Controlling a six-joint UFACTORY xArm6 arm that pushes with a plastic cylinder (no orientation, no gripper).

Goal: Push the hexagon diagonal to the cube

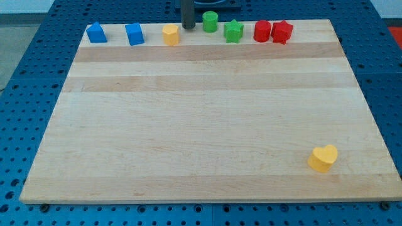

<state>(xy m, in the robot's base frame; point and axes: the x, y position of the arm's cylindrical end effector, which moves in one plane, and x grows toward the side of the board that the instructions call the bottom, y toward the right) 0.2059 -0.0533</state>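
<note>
A yellow hexagon (pixel 171 34) sits near the top edge of the wooden board (pixel 201 125), left of centre. A blue cube (pixel 134 34) stands just to its left, with a small gap between them. My tip (pixel 188 27) is at the top edge, just right of and slightly above the yellow hexagon, and left of the green cylinder (pixel 210 22). It looks close to the hexagon but apart from it.
Along the top edge also stand a blue house-shaped block (pixel 96 33) at far left, a green star (pixel 233 31), a red cylinder (pixel 262 31) and a red star (pixel 282 31). A yellow heart (pixel 323 158) lies near the bottom right.
</note>
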